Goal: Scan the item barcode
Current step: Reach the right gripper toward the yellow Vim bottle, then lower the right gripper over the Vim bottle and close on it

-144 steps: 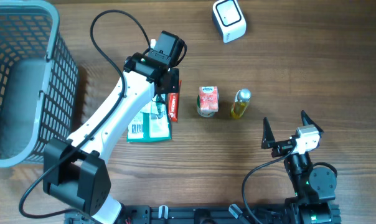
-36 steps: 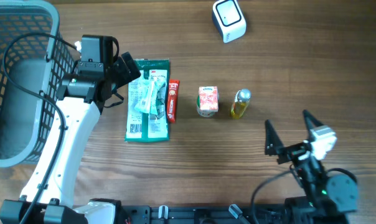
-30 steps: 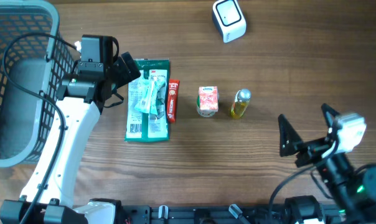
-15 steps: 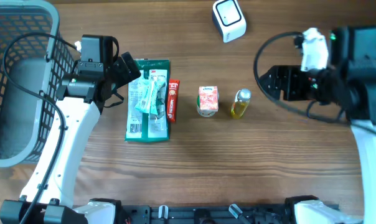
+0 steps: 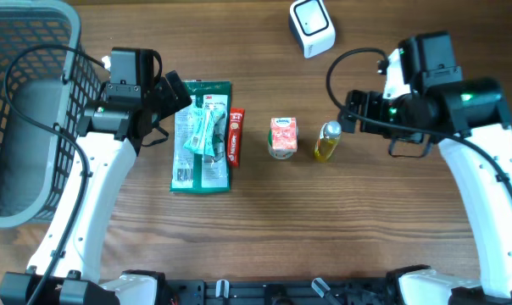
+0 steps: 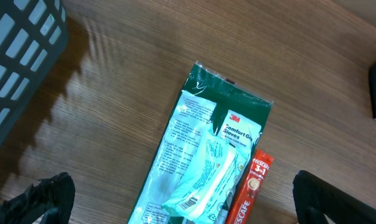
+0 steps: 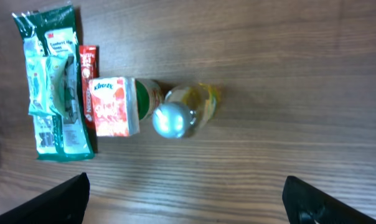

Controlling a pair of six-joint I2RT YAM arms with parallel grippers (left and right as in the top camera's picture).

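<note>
Several items lie in a row on the wooden table: a green glove packet [image 5: 201, 135] [image 6: 206, 149], a red coffee sachet [image 5: 235, 135] [image 6: 250, 190], a red carton [image 5: 282, 137] [image 7: 113, 106] and a small bottle of yellow oil [image 5: 327, 141] [image 7: 182, 115] with a silver cap. The white barcode scanner [image 5: 311, 27] stands at the far edge. Just left of the packet, my left gripper [image 5: 169, 112] [image 6: 191, 202] hangs open and holds nothing. My right gripper [image 5: 347, 113] [image 7: 191, 205] is open too, just right of the bottle and above the table.
A grey mesh basket [image 5: 27, 110] [image 6: 20, 56] fills the far left of the table. Bare wood lies in front of the row of items and to the right of the bottle.
The right arm has swung up from the front right corner to just beside the bottle. The left arm and the items have stayed still over the last second.
</note>
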